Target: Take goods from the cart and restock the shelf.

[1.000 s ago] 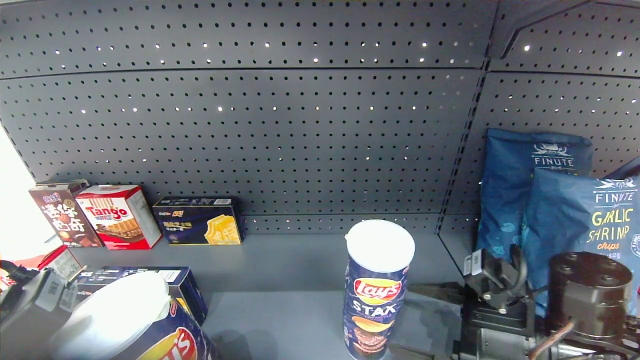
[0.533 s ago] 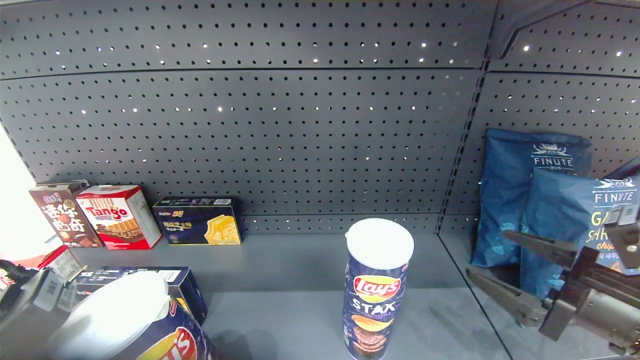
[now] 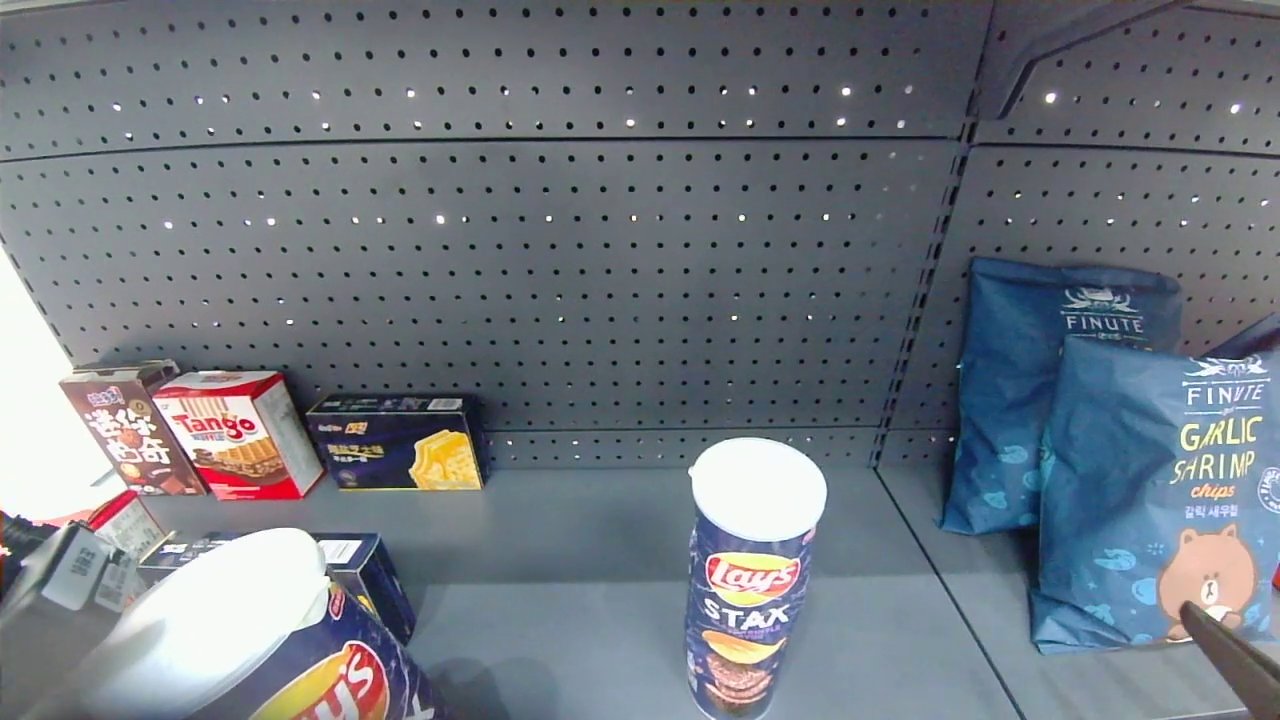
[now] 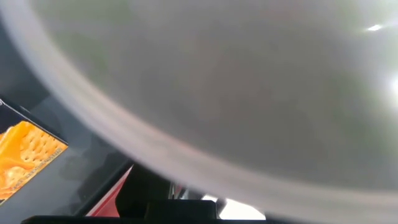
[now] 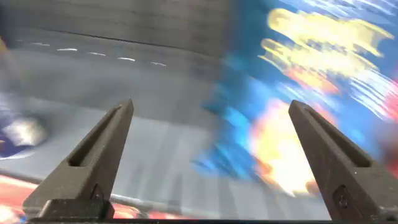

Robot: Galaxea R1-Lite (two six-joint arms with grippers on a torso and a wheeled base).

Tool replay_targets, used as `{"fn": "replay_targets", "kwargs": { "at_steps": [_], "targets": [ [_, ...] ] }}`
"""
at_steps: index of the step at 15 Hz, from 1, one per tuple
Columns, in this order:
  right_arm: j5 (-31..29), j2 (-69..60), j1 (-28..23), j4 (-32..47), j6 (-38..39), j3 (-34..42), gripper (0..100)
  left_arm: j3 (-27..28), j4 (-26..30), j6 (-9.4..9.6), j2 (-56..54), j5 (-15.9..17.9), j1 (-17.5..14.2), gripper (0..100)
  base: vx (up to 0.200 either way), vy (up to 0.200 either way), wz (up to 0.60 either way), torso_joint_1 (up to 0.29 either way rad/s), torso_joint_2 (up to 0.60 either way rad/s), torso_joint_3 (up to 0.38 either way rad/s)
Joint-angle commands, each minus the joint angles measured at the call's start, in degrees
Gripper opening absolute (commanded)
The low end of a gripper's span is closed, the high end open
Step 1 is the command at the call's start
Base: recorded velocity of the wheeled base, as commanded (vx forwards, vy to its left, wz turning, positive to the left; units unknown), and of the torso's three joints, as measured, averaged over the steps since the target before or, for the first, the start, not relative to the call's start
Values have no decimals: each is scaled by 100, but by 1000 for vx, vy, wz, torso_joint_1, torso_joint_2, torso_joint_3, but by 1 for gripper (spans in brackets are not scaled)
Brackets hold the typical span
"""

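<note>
A dark blue chip can with a white lid stands upright on the grey shelf, right of its middle. A second chip can of the same kind hangs tilted at the lower left, in front of the shelf, with my left gripper shut on it. Its white lid looms close in the left wrist view. My right gripper is open with nothing between its fingers, which are wide apart. One fingertip shows at the lower right, before the shrimp chips bag and well right of the standing can.
Three snack boxes line the back left: brown, red, dark blue. Another dark box lies behind the held can. A second blue bag leans at the back right. Bare shelf lies between boxes and standing can.
My right gripper has drawn away from the standing can, rightward and down toward the frame's corner. The held can has stayed about where it was.
</note>
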State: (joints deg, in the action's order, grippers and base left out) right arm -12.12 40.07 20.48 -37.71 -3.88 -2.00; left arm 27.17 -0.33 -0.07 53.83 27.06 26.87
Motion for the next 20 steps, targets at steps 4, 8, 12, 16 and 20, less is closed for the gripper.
{"fn": "replay_targets", "kwargs": {
  "at_steps": [4, 8, 12, 16, 20],
  "targets": [
    [-678, -3216, -1108, 2654, 71, 147, 100, 95, -11, 7, -13, 1, 29, 0, 0, 0, 0, 0, 0, 0],
    [-1038, -3445, -1257, 3498, 45, 174, 100, 104, -11, 7, -66, -8, 29, 0, 0, 0, 0, 0, 0, 0],
    [-625, -3445, -1257, 3489, 10, 182, 100, 78, -11, 7, -75, 1, 29, 0, 0, 0, 0, 0, 0, 0],
    [913, -3436, -1187, 3481, 159, 182, 100, 34, -2, 7, -163, 1, 38, 0, 0, 0, 0, 0, 0, 0],
    [386, -3436, -1178, 3498, 440, 191, 100, 34, -2, 7, -163, 10, 47, 0, 0, 0, 0, 0, 0, 0]
  ]
}}
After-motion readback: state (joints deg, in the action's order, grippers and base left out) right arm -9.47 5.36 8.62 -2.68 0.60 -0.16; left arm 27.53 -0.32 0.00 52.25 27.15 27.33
